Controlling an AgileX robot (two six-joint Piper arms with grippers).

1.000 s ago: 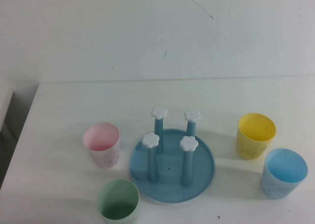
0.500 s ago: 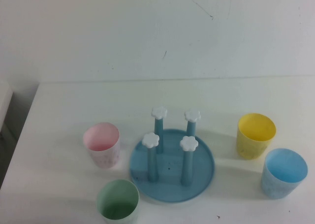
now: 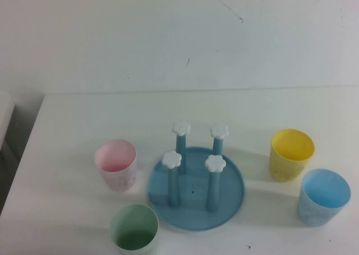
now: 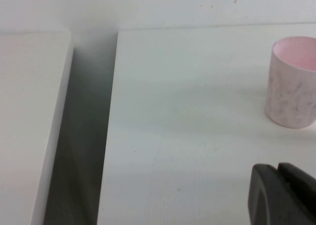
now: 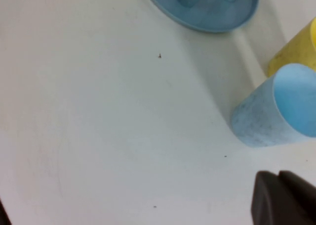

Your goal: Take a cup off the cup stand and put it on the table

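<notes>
High view, cup [image 3: 134,228] on table [image 3: 73,120], end effectors unseen

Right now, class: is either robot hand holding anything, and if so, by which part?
Nothing is held. The left hand sits near the pink cup, the right hand near the blue cup; both touch nothing.

A small pink plastic tumbler [image 3: 116,165] stands upright just left of the blue tray. On the far right, a yellow plastic tumbler [image 3: 291,154] stands upright with a light blue plastic tumbler [image 3: 322,196] just beside it, nearer the camera. A plain white wall [image 3: 168,36] rises behind.
</notes>
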